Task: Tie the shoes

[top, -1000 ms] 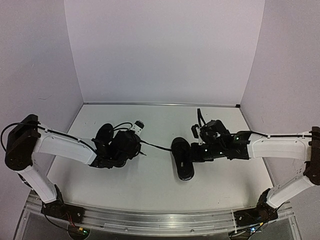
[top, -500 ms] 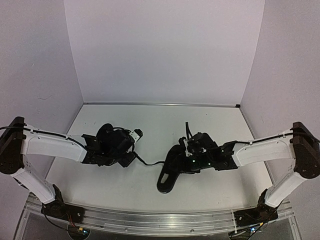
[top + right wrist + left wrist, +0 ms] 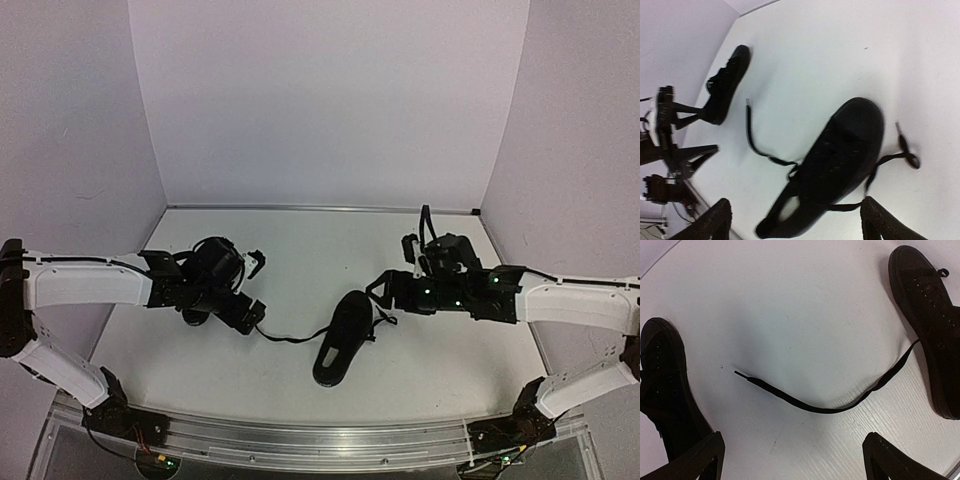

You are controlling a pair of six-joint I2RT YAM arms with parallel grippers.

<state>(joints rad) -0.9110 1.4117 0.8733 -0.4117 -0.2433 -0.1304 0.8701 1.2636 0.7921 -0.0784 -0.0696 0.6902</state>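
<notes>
Just beyond right jaws, shoe (image 3: 840,155)

1. Centre shoe (image 3: 338,345) lies on the tabletop (image 3: 450,372), toward the near edge.
2. Left shoe (image 3: 665,385) lies well apart to its left, mostly beneath the left claw (image 3: 254,288) in the top view.
3. Lace (image 3: 815,407) trails from the centre shoe leftward between the two, its tip stopping short of the left shoe.
4. Right claw (image 3: 380,300) sits just right of the centre shoe.
</notes>
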